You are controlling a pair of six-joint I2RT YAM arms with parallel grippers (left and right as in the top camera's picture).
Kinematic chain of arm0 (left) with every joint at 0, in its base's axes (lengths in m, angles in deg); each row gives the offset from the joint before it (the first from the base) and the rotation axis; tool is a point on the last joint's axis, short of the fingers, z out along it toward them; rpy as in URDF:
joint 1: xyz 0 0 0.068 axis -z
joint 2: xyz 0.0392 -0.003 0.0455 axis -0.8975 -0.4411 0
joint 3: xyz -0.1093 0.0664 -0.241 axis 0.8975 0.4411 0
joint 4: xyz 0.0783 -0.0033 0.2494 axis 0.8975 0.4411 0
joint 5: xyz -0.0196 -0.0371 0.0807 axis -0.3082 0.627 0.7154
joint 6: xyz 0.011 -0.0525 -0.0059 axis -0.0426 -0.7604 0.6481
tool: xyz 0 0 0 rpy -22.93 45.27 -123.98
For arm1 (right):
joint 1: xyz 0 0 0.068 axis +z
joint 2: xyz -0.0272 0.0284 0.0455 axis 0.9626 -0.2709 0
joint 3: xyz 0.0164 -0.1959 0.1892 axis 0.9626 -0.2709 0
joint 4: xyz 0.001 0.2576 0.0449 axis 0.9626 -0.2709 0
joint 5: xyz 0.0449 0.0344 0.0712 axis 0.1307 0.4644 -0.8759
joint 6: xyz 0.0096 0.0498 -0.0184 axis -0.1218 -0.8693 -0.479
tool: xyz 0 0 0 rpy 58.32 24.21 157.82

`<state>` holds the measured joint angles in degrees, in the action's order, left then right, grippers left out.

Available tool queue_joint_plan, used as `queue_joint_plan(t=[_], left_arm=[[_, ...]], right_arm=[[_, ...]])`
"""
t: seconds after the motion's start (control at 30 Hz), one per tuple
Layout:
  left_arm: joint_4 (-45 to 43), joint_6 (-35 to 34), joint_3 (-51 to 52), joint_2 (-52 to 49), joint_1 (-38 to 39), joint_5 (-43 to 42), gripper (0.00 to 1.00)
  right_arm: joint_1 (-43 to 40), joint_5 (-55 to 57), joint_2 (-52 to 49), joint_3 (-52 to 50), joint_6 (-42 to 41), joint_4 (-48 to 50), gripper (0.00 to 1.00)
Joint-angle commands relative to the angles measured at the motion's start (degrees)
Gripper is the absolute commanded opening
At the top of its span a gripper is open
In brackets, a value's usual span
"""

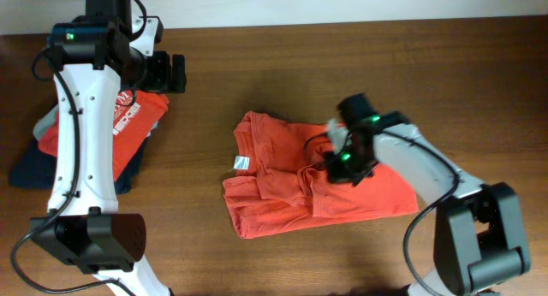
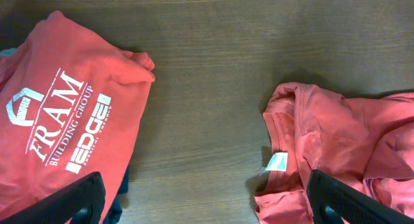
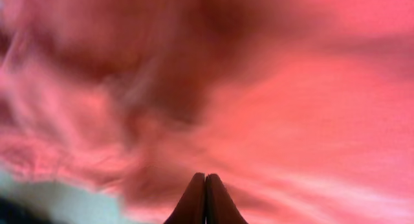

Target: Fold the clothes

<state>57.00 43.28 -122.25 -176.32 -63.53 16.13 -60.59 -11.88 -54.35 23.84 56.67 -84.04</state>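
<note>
Looking down from overhead, we see the orange-red T-shirt (image 1: 351, 198) lying rumpled and partly folded in the middle of the table (image 1: 282, 65), its white neck tag (image 1: 242, 163) at the left edge. The right gripper (image 1: 341, 165) sits low over the upper middle of the cloth. In its wrist view its 2 fingers (image 3: 196, 201) are pressed together tip to tip, with blurred red fabric filling everything ahead. We cannot tell whether any cloth is caught between them.

The left gripper (image 1: 174, 73) hangs at the table's far left, beside a folded red shirt (image 1: 137, 115) with a white FRAM logo, which tops a navy garment (image 1: 30, 169) and a grey garment (image 1: 47, 121). Its 2 fingers (image 2: 74, 198) stand wide apart, one over the FRAM shirt, holding nothing, with the T-shirt's collar (image 2: 284, 114) near the other finger.
</note>
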Motion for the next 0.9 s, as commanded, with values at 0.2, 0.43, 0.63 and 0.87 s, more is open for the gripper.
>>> queue_joint_plan(t=[0.2,0.43,0.63,0.87], left_arm=[[-0.1,0.1,-0.6,0.2,0.0,-0.4,0.99],[-0.1,0.1,-0.6,0.2,0.0,-0.5,0.99],[-0.1,0.1,-0.6,0.2,0.0,-0.4,0.99],[-0.1,0.1,-0.6,0.2,0.0,-0.5,0.99]], right_arm=[[-2.4,-4.4,-5.8,0.4,-4.8,5.4,0.04],[4.7,-14.3,-8.6,0.4,-9.7,21.7,0.04],[7.0,-15.4,-8.5,0.5,-12.2,37.9,0.04],[1.4,-15.2,-3.4,2.7,-5.3,26.7,0.04]])
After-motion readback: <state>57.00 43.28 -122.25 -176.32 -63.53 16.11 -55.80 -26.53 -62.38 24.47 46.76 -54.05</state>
